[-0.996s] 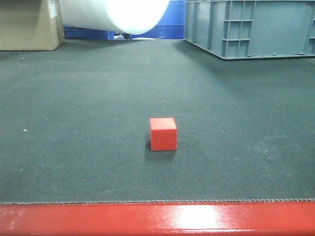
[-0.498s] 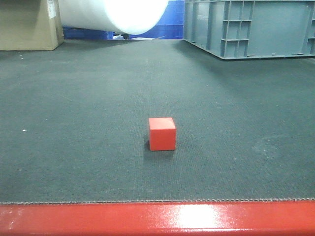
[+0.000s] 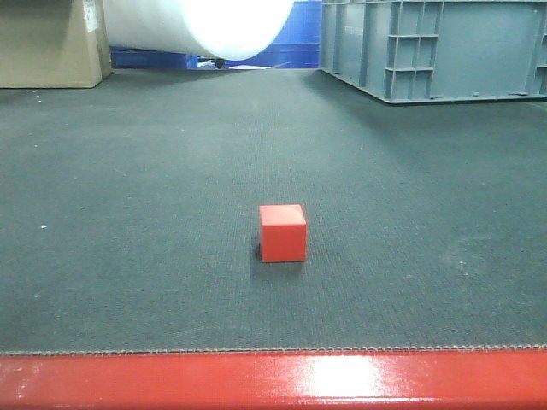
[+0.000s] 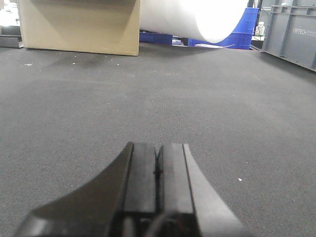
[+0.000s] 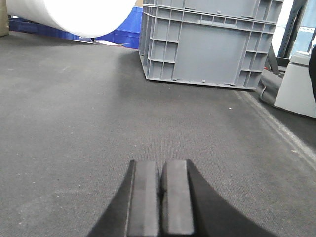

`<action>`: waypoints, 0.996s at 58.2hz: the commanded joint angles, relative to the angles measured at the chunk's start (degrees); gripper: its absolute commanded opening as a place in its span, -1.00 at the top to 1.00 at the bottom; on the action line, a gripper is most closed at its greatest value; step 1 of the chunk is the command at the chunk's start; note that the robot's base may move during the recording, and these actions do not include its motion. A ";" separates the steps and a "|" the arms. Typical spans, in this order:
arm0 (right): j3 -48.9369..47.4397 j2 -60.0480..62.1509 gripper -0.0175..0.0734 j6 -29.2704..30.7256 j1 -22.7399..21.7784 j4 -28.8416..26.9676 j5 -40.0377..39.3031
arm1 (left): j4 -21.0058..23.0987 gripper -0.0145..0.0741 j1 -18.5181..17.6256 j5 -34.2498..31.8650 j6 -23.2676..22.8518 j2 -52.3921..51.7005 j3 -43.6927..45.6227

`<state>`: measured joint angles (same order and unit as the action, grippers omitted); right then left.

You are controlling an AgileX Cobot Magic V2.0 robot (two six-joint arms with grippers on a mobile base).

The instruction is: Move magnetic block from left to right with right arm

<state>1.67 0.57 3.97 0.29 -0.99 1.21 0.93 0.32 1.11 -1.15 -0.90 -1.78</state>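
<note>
While the magnetic block (image 3: 283,232) sits alone on the dark grey mat (image 3: 128,213) covering the counter, neither arm is anywhere near it in the front-facing view. The small bright-red cube rests flat on one face, roughly in the middle of the mat from side to side and toward the near edge, just behind the glossy red counter rim (image 3: 273,380) — apart from it, with a strip of bare mat between. At the far end stand a cardboard box (image 3: 51,43) on the left, a large white roll (image 3: 201,26) beside it, blue crates (image 3: 291,38) behind the roll, and a grey plastic crate (image 3: 432,47) on the right. In the left wrist view the left gripper (image 4: 157,170) hovers low over bare mat, its black jaws pressed together with nothing between them; the cardboard box and white roll lie ahead. In the right wrist view the right gripper (image 5: 160,197) is likewise clenched on nothing — its jaws meet along a thin seam — and points toward the grey crate. The cube appears in neither wrist view.
</note>
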 commanded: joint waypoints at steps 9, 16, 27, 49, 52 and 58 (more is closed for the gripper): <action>0.08 1.26 0.50 0.12 -0.25 -2.37 -5.77 | 0.36 0.94 0.10 -4.73 -0.06 -0.36 -0.59; 0.08 1.26 0.50 -0.03 -0.25 -2.37 -5.65 | 0.36 0.94 0.10 -4.73 -0.06 -0.36 -0.59; 0.08 1.26 0.50 -3.97 -0.25 -2.37 -5.35 | 0.36 0.94 0.10 -4.73 -0.06 -0.36 -0.59; 0.08 1.26 0.50 -3.97 -0.25 -2.37 -1.91 | 0.36 0.94 0.10 -4.73 -0.06 -0.36 -0.59; 0.08 1.26 0.50 -3.97 -0.25 -2.37 -1.86 | 0.36 0.94 0.10 -4.73 -0.06 -0.36 -0.59; 0.08 1.26 0.50 -3.97 -0.25 -2.37 -1.86 | 0.36 0.94 0.10 -4.73 -0.06 -0.36 -0.59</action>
<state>1.80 0.57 0.00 0.29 -3.14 4.08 0.93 0.32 1.11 -1.15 -0.90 -1.78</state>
